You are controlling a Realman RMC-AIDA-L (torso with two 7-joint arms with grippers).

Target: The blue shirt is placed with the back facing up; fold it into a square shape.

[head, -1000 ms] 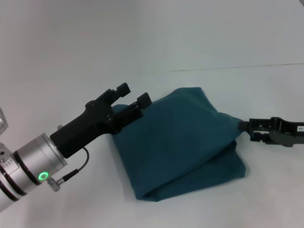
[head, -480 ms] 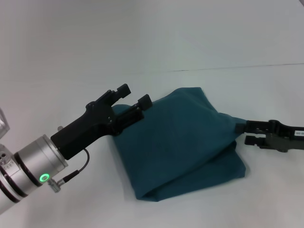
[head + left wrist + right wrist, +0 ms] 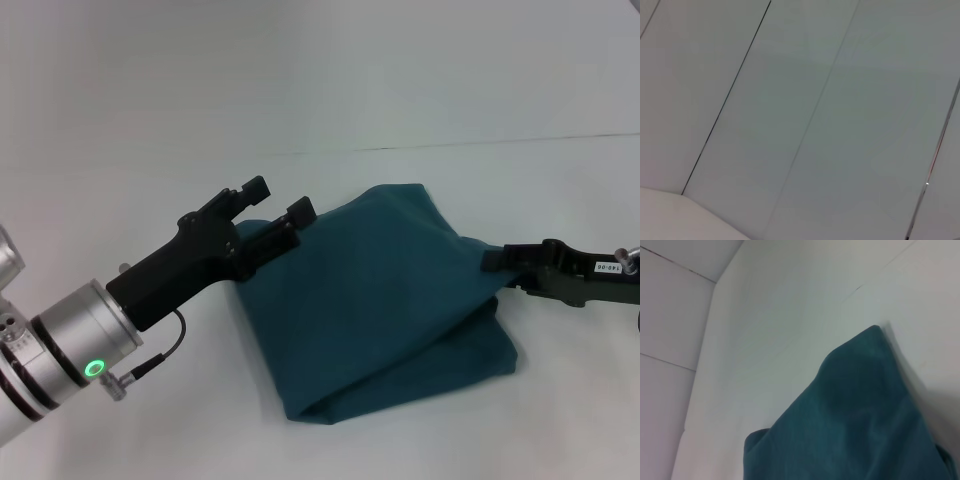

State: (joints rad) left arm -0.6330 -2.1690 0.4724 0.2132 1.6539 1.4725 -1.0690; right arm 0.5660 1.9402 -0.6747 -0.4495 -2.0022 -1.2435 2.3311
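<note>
**Left pincer (image 3: 276, 200) spread wide at the shirt's far-left corner**

Released, plainly, with both prongs apart and nothing between them. Reaches in from the near left on a long slant and hovers at the far-left edge of the blue shirt (image 3: 370, 300). Looks poised to let that corner settle, or to take a fresh bite; cannot say which.

Nearest on the cloth: a thick, rounded front edge, layers stacked one over another. Doubled over already, by the look of it, and lying as a bulky wedge in the middle of the white table (image 3: 150, 120). Plain teal side up, no lettering showing. Not yet a square: slanting sides, and a peak at the far end.

Out on the right flank, the right pincer (image 3: 497, 259) comes in low and level, tip right against the shirt's right-hand corner. Clenched on the cloth or merely beside it? Cannot tell from here. Placed there, most likely, to hold or draw that corner.

From the right wrist, just the shirt's (image 3: 865, 415) raised peak against bare table.

Farthest back, only table and pale wall.
</note>
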